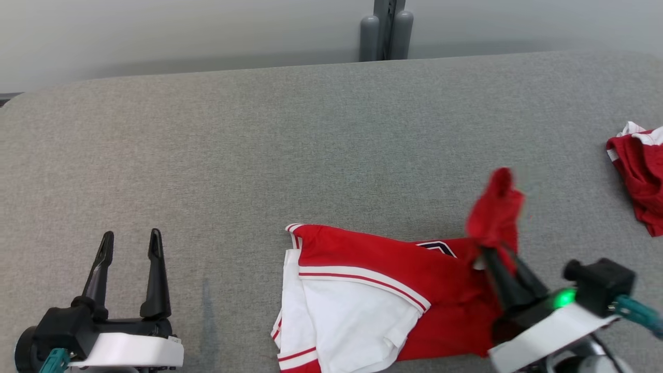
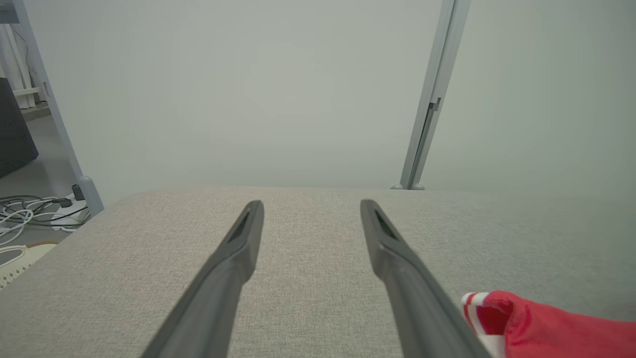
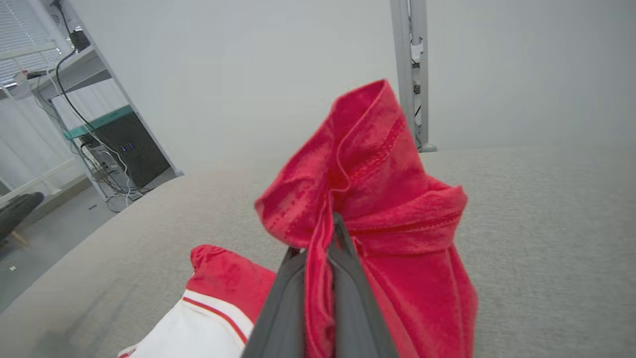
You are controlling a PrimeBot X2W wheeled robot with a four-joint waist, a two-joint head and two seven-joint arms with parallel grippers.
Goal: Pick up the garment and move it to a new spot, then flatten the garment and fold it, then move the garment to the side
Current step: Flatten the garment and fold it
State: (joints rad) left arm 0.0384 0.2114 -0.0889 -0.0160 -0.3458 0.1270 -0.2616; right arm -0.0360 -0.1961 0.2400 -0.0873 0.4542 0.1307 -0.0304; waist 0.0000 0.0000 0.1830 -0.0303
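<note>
On table (image 1: pixel 207 155), garment (image 1: pixel 373 259) lies crosswise — right gripper (image 1: pixel 494 255) pinches its end (left gripper (image 1: pixel 131 235) wide).

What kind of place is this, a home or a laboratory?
Most likely a laboratory or test room: a wide grey fabric-covered table, a bare wall with a metal post, and loose cables beside a dark cabinet.
</note>
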